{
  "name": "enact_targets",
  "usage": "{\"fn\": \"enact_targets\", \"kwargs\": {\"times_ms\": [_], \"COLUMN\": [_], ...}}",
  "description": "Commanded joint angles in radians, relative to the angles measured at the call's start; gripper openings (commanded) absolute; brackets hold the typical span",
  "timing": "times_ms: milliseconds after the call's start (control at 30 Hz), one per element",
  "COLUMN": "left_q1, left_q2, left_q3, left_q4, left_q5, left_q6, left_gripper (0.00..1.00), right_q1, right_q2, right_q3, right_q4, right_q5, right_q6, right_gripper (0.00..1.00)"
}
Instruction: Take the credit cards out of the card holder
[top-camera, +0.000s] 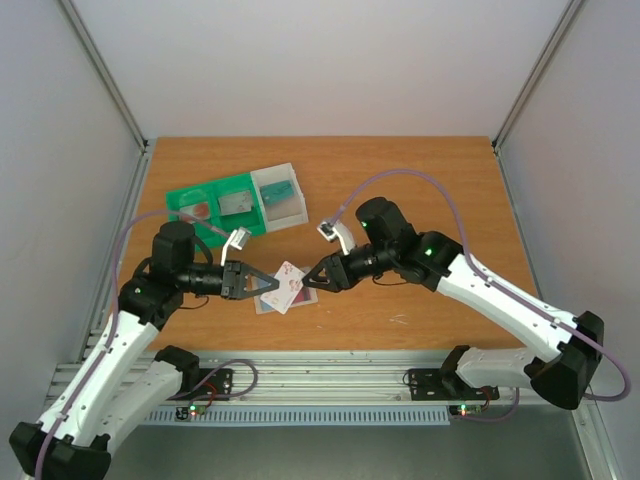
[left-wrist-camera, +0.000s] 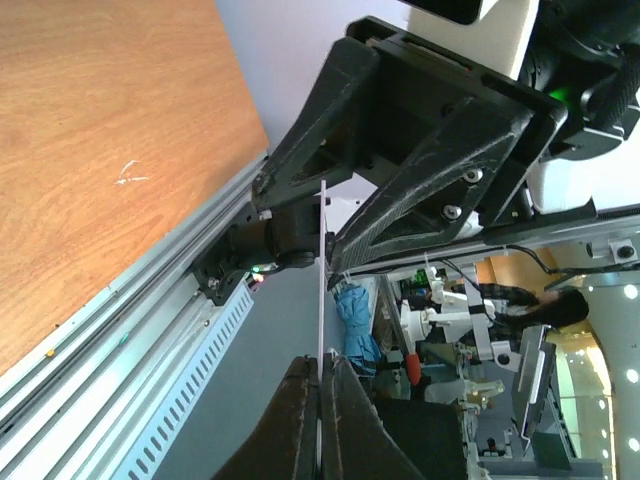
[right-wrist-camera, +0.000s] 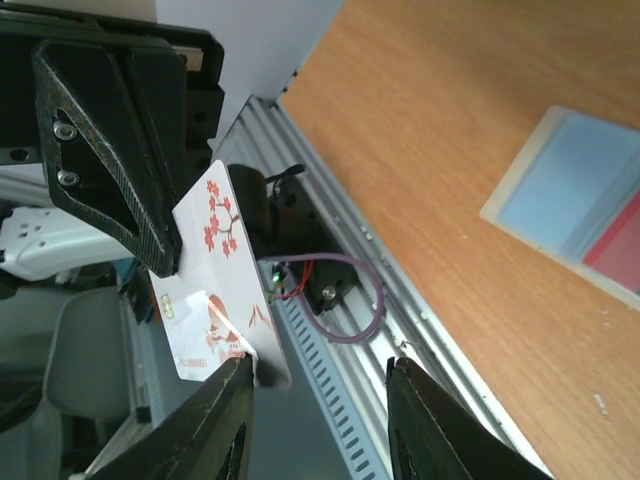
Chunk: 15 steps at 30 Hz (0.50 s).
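Observation:
A white credit card with red print (top-camera: 290, 287) hangs in the air between the two arms. My left gripper (top-camera: 270, 284) is shut on its left edge. In the left wrist view the card (left-wrist-camera: 323, 270) shows edge-on as a thin white line between the closed jaws of the left gripper (left-wrist-camera: 322, 366). My right gripper (right-wrist-camera: 320, 400) is open, its jaws apart; the card (right-wrist-camera: 215, 275) rests against the inner side of one finger only. The pale blue-grey card holder (right-wrist-camera: 570, 190) lies open on the table with a red card (right-wrist-camera: 618, 252) in a slot. From above, the holder (top-camera: 263, 304) is partly hidden below the card.
A green-and-white three-compartment tray (top-camera: 212, 190) stands behind the grippers at the back left, with cards (top-camera: 237, 203) lying in its compartments. The aluminium rail (top-camera: 330, 372) runs along the near table edge. Grey walls close in both sides.

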<state>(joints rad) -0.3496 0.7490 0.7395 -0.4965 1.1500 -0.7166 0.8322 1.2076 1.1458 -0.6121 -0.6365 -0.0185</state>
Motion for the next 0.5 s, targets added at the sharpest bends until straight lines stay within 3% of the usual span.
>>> {"fn": "enact_targets", "kwargs": {"times_ms": [0,133,300,333,467], "left_q1": [-0.006,-0.006,-0.006,-0.007,-0.006], "left_q2": [-0.018,-0.017,-0.024,-0.023,-0.024], "left_q3": [0.028,0.019,0.019,0.024,0.079], "left_q4": [-0.031,-0.047,-0.05,-0.062,-0.186], "left_q5": [0.058,0.067,0.082,0.075,-0.042], "left_q6": [0.059,0.077,0.087,0.093,0.166], "left_gripper": [0.01,0.0,0.0,0.01,0.24], "right_q1": [-0.003,-0.002,-0.003,-0.003,-0.002], "right_q2": [0.032,0.049,0.05,0.049,0.035], "right_q3": [0.038,0.019,-0.004,-0.012,-0.048], "right_q4": [0.06,0.136,0.188,0.204,0.271], "right_q5": [-0.142,-0.206,-0.227,-0.232,-0.215], "right_q6": [0.012,0.065,0.087,0.094,0.14], "right_gripper": [0.37,0.26,0.02,0.01,0.01]}}
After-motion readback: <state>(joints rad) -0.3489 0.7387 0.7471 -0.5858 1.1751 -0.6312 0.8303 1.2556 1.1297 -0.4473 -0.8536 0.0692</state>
